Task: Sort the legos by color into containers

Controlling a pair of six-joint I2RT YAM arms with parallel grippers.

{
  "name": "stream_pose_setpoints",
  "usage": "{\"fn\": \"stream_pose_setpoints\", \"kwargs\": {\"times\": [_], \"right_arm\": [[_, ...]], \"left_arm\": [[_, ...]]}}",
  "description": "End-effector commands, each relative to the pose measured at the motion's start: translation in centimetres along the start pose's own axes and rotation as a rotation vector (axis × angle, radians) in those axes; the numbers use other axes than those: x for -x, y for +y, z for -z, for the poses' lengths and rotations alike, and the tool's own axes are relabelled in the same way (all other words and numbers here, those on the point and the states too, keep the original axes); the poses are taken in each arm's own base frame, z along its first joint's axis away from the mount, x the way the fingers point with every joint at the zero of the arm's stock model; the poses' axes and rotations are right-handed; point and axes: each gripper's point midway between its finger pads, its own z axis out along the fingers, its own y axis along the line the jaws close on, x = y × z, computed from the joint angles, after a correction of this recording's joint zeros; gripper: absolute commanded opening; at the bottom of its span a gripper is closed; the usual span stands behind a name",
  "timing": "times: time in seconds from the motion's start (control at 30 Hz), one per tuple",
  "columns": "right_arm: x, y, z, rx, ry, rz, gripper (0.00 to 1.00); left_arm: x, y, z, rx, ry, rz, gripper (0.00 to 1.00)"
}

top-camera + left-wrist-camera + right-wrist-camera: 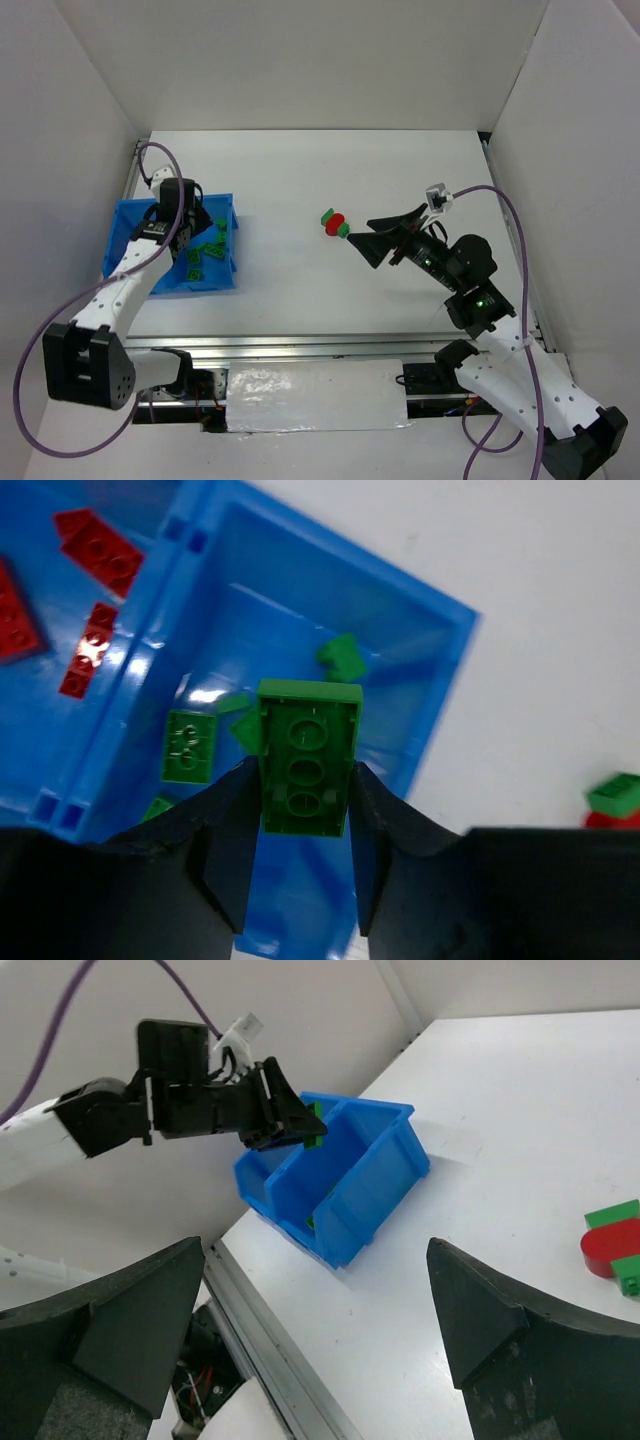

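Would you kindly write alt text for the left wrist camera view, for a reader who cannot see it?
The left fingers let go of a green brick over the blue bin compartment that holds loose green legos. Red legos lie in the neighbouring compartment, beyond the middle wall, and a joined red-and-green piece sits on the white table at the right edge.

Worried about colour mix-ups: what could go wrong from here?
The left hand is letting go of the green plastic brick; it might bounce over the middle wall of the blue bin onto the red bricks. The joined red-and-green piece near the open right hand suits neither compartment whole.
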Motion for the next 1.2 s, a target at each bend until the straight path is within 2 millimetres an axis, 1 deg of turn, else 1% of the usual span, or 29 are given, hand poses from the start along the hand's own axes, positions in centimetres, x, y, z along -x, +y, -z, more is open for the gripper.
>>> {"fn": "stream_pose_setpoints", "kwargs": {"times": [0.0,0.07,0.1,0.13,0.2,0.27,0.3,0.33,0.37,0.4,0.43,0.47,0.5,0.53,0.57,0.6,0.63,0.67,0.7,0.73,0.77,0.8,0.83,0.9,0.93,1.03,1.07,1.1,1.17], "right_arm": [[0.7,0.1,-0.1,0.001,-0.009,0.035,1.0],[0.3,-0.5,-0.3,-0.018,0.003,0.037,1.0],[-0.1,-0.9,-0.3,-0.036,0.017,0.034,1.0],[0.0,-1.4,-0.5,-0.064,0.013,0.034,1.0],[-1.0,-3.1,-1.1,-0.133,0.061,0.009,1.0],[-1.8,-5.2,-2.3,-0.228,0.106,-0.022,1.0],[-2.6,-6.3,-2.5,-0.275,0.144,-0.039,1.0],[-3.5,-7.6,-3.4,-0.323,0.187,-0.056,1.0],[-3.9,-8.8,-3.8,-0.373,0.207,-0.058,1.0],[-5.0,-10.1,-3.6,-0.438,0.257,-0.073,1.0],[-5.5,-11.6,-4.7,-0.501,0.292,-0.083,1.0],[-6.1,-12.7,-4.9,-0.549,0.316,-0.085,1.0],[-6.8,-14.2,-4.7,-0.621,0.348,-0.082,1.0],[-7.4,-15.4,-5.8,-0.657,0.385,-0.082,1.0],[-7.6,-16.5,-6.1,-0.698,0.399,-0.062,1.0],[-8.2,-17.2,-6.2,-0.72,0.432,-0.049,1.0],[-8.6,-18.2,-7.4,-0.73,0.461,-0.027,1.0],[-9.0,-18.6,-7.9,-0.719,0.491,-0.005,1.0],[-9.7,-18.8,-8.2,-0.681,0.553,0.048,1.0],[-10.1,-19.6,-9.2,-0.679,0.589,0.08,1.0],[-10.4,-20.0,-9.5,-0.676,0.617,0.105,1.0],[-10.1,-20.4,-9.8,-0.662,0.644,0.161,0.99],[-11.1,-21.3,-9.8,-0.663,0.682,0.183,0.99],[-11.5,-22.1,-9.9,-0.661,0.706,0.222,0.98],[-12.5,-22.3,-9.9,-0.617,0.748,0.248,0.97],[-14.0,-22.3,-10.5,-0.515,0.791,0.289,0.86],[-14.5,-22.4,-10.4,-0.499,0.806,0.295,0.76],[-15.2,-22.8,-10.4,-0.499,0.831,0.293,0.7],[-15.8,-23.4,-10.3,-0.475,0.87,0.341,0.64]], "left_arm": [[0.9,2.3,-1.9,0.149,-0.016,0.028,0.53],[0.7,2.3,-2.2,0.16,0.0,0.032,0.79],[0.6,2.4,-2.3,0.158,0.0,0.033,0.99],[0.7,2.2,-2.2,0.148,-0.003,0.037,1.0],[1.2,1.8,-1.5,0.113,-0.022,0.045,0.99],[1.5,0.9,-0.7,0.057,-0.025,0.046,1.0],[2.1,0.5,0.3,0.021,-0.04,0.052,1.0],[2.3,0.1,0.9,-0.008,-0.045,0.052,1.0],[2.7,-1.3,2.4,-0.104,-0.05,0.034,1.0],[2.7,-2.0,3.2,-0.16,-0.047,0.024,0.99],[2.5,-2.9,4.1,-0.226,-0.043,0.014,1.0],[1.7,-3.4,4.7,-0.291,-0.027,-0.024,0.99],[1.6,-5.1,6.8,-0.419,-0.023,-0.039,1.0],[1.2,-5.6,7.7,-0.47,-0.013,-0.053,1.0],[0.6,-5.8,8.7,-0.522,-0.013,-0.093,1.0],[-0.5,-6.5,9.8,-0.595,0.033,-0.124,1.0],[-1.2,-6.7,10.4,-0.628,0.059,-0.153,1.0],[-1.5,-6.9,11.3,-0.673,0.06,-0.219,1.0],[-3.1,-7.1,12.4,-0.73,0.124,-0.259,1.0],[-3.5,-6.9,12.8,-0.75,0.129,-0.314,1.0],[-3.9,-6.6,13.4,-0.765,0.129,-0.341,1.0],[-4.5,-6.3,13.7,-0.773,0.144,-0.36,1.0],[-4.7,-6.1,13.9,-0.779,0.128,-0.39,1.0],[-5.6,-5.4,14.0,-0.794,0.117,-0.408,0.99],[-6.3,-5.2,13.7,-0.799,0.117,-0.413,1.0],[-6.7,-5.2,13.9,-0.827,0.095,-0.405,1.0],[-6.7,-5.3,14.0,-0.835,0.096,-0.413,0.99],[-6.7,-5.4,14.0,-0.839,0.099,-0.418,1.0],[-7.0,-5.4,13.9,-0.847,0.109,-0.419,0.99]]}}
